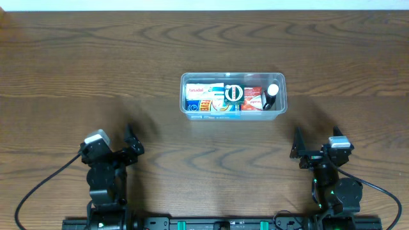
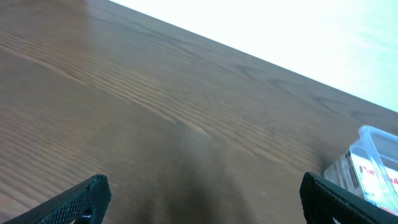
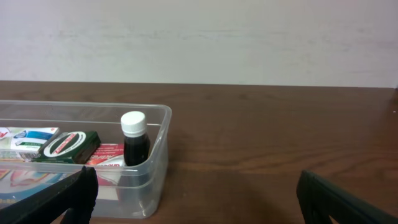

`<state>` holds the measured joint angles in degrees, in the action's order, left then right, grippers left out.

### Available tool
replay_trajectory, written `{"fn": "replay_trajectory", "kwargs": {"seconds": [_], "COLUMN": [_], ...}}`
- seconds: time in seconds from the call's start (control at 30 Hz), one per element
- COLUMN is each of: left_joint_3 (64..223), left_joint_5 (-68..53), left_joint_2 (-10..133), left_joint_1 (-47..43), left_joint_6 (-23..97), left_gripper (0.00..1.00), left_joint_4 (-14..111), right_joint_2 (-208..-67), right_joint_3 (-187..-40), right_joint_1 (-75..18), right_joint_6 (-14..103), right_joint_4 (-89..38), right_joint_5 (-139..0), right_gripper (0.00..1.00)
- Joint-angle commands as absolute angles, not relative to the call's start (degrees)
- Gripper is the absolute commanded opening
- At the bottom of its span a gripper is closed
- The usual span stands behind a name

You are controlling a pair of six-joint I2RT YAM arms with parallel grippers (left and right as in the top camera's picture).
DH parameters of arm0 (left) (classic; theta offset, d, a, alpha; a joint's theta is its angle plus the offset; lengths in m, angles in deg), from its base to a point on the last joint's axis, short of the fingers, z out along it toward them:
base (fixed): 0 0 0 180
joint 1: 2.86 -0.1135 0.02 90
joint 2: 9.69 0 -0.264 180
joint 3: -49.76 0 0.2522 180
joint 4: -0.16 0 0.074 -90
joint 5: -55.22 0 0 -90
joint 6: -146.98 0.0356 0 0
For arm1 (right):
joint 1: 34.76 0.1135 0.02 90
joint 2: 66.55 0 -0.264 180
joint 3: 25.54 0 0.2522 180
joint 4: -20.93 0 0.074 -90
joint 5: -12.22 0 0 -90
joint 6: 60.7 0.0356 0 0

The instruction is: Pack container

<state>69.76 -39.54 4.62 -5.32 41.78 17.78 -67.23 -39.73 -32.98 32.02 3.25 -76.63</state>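
Observation:
The clear plastic container stands mid-table and holds several small boxes, a green box and a dark bottle with a white cap. Its right end shows in the right wrist view, with the bottle upright inside. One corner shows in the left wrist view. My left gripper is open and empty near the front left; its view shows bare wood between the fingers. My right gripper is open and empty near the front right, in front of the container.
The brown wooden table runs to a pale wall at the back. Black cables trail from both grippers out to the sides.

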Motion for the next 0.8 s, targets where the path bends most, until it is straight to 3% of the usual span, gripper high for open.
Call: {"fn": "replay_trajectory", "kwargs": {"seconds": [0.0,0.53,0.77], "left_joint_3": [67.82,63.75,63.77], "left_joint_5": [-38.21,-37.37,-30.69], "left_joint_2": [2.48,-5.37,-9.48], "left_joint_1": [-3.36,-2.11,-2.11], "left_joint_6": [41.91,42.39,53.95], "left_gripper": [0.98,0.98,0.98], "left_joint_4": [17.47,17.86,17.71], "right_joint_2": [-66.88,-66.88,-66.88], "right_joint_3": [-39.62,-39.62,-39.62], "right_joint_1": [-33.46,-33.46,-33.46], "right_joint_6": [31.38,31.36,31.36], "right_joint_4": [3.07,3.07,3.07], "right_joint_5": [-76.24,-76.24,-76.24], "right_gripper": [0.99,0.99,0.99]}}
